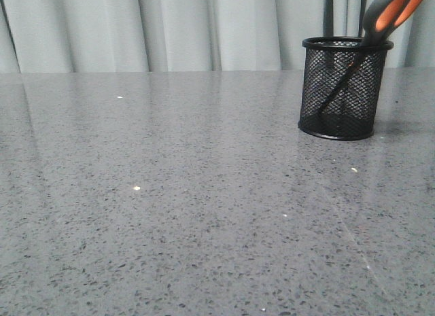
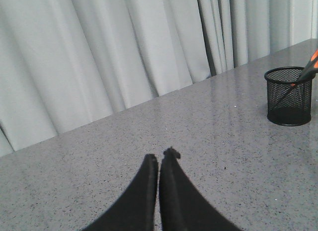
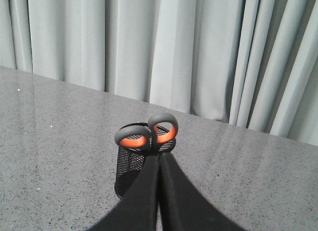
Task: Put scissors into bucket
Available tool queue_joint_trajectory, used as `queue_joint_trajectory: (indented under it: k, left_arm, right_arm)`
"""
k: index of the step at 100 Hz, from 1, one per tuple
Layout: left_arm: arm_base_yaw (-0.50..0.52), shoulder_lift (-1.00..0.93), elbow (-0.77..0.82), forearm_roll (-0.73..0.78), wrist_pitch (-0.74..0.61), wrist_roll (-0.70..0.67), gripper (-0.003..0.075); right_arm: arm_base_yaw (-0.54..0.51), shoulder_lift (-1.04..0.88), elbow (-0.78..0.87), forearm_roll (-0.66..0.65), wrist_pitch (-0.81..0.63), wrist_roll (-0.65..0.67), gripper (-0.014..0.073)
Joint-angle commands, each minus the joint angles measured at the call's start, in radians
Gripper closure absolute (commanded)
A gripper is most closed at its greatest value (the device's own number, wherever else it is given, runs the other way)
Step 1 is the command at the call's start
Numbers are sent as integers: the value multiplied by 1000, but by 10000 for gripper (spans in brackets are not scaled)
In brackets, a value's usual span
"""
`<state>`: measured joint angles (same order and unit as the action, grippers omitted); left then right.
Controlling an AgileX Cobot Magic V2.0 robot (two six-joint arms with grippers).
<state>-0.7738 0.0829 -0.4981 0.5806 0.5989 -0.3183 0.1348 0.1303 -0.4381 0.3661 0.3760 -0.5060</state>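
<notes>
Scissors stand blades-down in the mesh bucket, handles above its rim. Both the left gripper and right gripper are closed, holding nothing; any retreat should avoid clipping the handles.

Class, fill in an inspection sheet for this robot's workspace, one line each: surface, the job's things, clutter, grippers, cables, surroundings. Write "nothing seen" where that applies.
Surface: grey speckled table, glossy, with a few small pale flecks.
Job's things: bucket stands upright at the far right of the table; scissors sit in it blades down, leaning, handles above the rim.
Clutter: nothing seen.
Grippers: left gripper shut and empty over bare table, well away from the bucket; right gripper shut and empty, with the bucket just beyond its fingertips. Neither appears in the front view.
Cables: nothing seen.
Surroundings: pale pleated curtain behind the table.
</notes>
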Motion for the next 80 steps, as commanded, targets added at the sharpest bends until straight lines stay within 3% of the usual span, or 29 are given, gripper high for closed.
queue_joint_trajectory:
  k: [1, 66, 80]
  left_arm:
    - [-5, 13, -24, 18, -80, -12, 740]
    - [-5, 13, -22, 21, -80, -12, 740]
    - [-5, 13, -9, 115, -82, -13, 740]
  right_arm:
    - [0, 11, -23, 11, -84, -8, 640]
    - [0, 11, -23, 11, -84, -8, 640]
    - [0, 11, -23, 11, -84, -8, 640]
